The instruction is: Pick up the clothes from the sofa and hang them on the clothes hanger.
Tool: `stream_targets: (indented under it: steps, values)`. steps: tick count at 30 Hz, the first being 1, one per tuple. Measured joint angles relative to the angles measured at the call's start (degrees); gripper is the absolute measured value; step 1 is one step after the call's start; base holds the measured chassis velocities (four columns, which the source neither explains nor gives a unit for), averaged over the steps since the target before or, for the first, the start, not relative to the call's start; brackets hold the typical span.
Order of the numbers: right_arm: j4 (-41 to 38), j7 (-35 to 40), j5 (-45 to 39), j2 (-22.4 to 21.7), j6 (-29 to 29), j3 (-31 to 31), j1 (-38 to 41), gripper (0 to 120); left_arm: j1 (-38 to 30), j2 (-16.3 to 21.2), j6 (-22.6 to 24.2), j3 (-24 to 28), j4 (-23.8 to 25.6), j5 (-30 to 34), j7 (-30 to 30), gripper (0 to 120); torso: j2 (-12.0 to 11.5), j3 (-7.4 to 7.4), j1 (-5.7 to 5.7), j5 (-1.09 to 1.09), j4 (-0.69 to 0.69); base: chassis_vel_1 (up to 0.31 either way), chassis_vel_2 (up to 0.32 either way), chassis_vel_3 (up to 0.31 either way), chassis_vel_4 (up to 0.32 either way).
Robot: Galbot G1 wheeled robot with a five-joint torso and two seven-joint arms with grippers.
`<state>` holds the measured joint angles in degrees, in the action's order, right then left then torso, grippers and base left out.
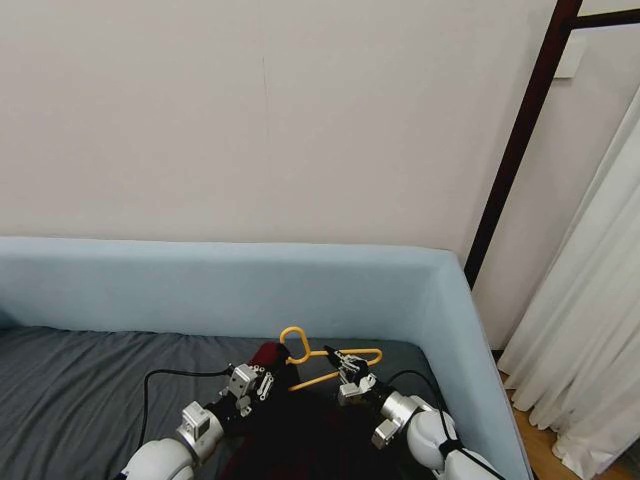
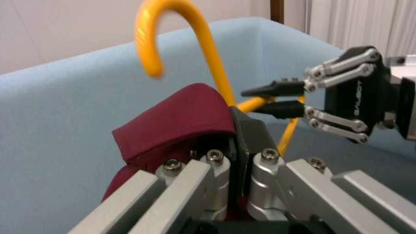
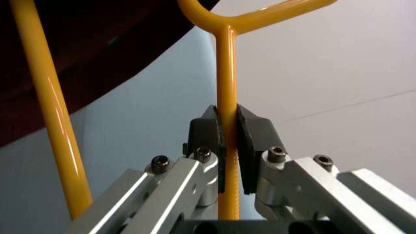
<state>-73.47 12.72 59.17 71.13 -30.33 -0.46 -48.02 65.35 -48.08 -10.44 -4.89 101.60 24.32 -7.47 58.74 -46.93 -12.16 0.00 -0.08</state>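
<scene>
The dark red garment (image 2: 174, 116) was seen gathered at the neck of the yellow hanger (image 3: 226, 73), just under its hook. Both were held over the grey seat of the sofa (image 1: 250, 290), near its right-hand end. The fingers of the left gripper (image 2: 235, 134) were closed on a fold of the cloth. Those of the right gripper (image 3: 229, 141) were clamped on the hanger's thin bar, close beside the left one. The pick-up was judged done and the cloth partly brought onto the hanger. Whether both shoulders had been threaded could not be told, since most of the cloth was hidden below the arms. Settling the garment was judged left to do, and perhaps carrying it to the dark upright frame (image 1: 518, 150), well apart on the right.
</scene>
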Motion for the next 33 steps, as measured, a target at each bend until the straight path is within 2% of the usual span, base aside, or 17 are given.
stream_targets:
  steps: [9,15,23,24,25,26,27,31,33]
  values:
    - [0.11,3.85,-5.69,0.86,1.31,-2.08,0.97,5,0.83,-0.02,-0.46,0.26,0.07,-0.64,-1.0,0,0.0,0.0,0.0,0.0,0.0,0.0,0.0,0.0,0.0]
    - [-0.11,7.15,-10.54,0.86,5.42,-3.39,1.06,5,1.25,0.12,-0.95,-0.2,0.13,-0.79,-1.28,0,0.0,0.0,0.0,0.0,0.0,0.0,0.0,0.0,0.0]
    - [-0.98,7.04,-15.84,-0.06,6.51,-4.51,0.22,5,0.92,0.23,-1.81,-0.18,-0.6,-0.84,-0.78,1,0.0,0.0,0.0,0.0,-0.01,0.0,0.0,0.0,0.0]
    - [-1.02,6.97,-16.57,-0.11,6.51,-4.67,0.17,5,0.98,0.19,-2.0,-0.2,-0.71,-0.84,-0.53,6,0.0,0.0,0.0,0.0,-0.01,0.0,0.0,0.0,0.0]
    - [-1.02,6.96,-16.66,-0.11,6.51,-4.69,0.16,5,0.99,0.19,-2.03,-0.2,-0.72,-0.83,-0.51,6,0.0,0.0,0.0,0.0,-0.01,0.0,0.0,0.0,0.0]
    - [-1.14,6.88,-17.48,-0.16,6.52,-4.84,0.1,5,1.08,0.15,-2.22,-0.24,-0.83,-0.83,-0.39,14,0.0,0.0,0.0,0.0,0.0,0.0,0.0,0.0,0.0]
    - [-1.14,6.88,-17.48,-0.16,6.52,-4.84,0.1,5,1.08,0.15,-2.22,-0.24,-0.83,-0.83,-0.39,14,0.0,0.0,0.0,0.0,0.0,0.0,0.0,0.0,0.0]
    - [-2.12,7.15,-20.54,-0.76,6.53,-4.41,-0.98,5,1.52,0.6,-4.35,-0.28,-1.1,-0.77,-1.09,32,0.0,0.0,0.0,0.0,-0.01,0.0,0.0,0.0,0.0]
    - [-2.19,7.72,-20.93,-0.88,6.51,-4.02,-1.3,5,2.37,1.26,-4.92,-0.91,-0.55,-1.01,-2.18,35,0.0,0.0,0.0,-0.01,-0.03,0.0,0.0,0.0,0.0]
